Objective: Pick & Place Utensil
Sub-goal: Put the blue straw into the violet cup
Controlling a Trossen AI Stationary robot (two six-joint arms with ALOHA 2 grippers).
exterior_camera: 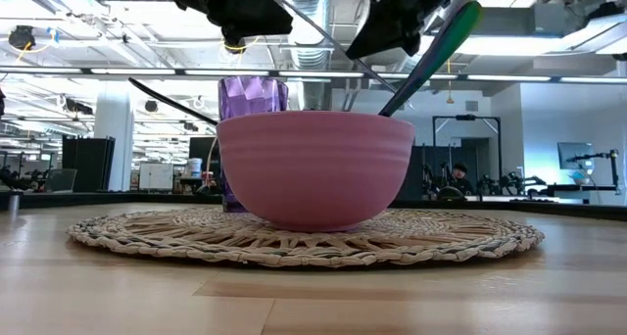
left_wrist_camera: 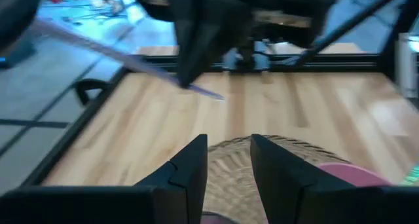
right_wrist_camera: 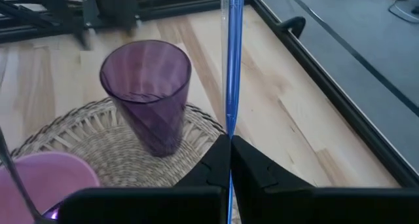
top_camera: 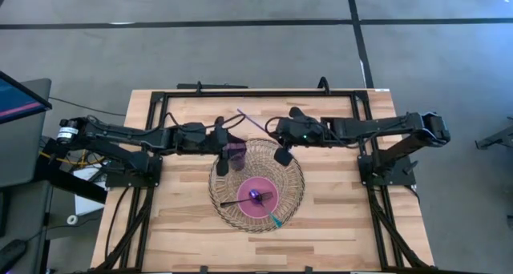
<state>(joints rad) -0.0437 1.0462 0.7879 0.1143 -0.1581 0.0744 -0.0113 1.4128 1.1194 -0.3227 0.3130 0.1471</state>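
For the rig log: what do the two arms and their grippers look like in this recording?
Both arms are black, jointed and slim, mounted on black frames at the table's sides. The left arm trails black cables plus yellow wiring at its base; the right arm shows a small green light near its wrist. The left gripper has flat, wedge-shaped matte black fingers.

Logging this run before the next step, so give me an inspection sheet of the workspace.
Surface: wooden table, woven mat on it.
Job's things: pink bowl on mat, holding two utensils; purple cup upright on mat; blue-purple utensil gripped.
Clutter: nothing seen.
Grippers: right tool shut on the utensil, above mat; left tool open, empty, near cup.
Cables: bundles down both table sides.
Surroundings: monitor at left; open workshop behind.
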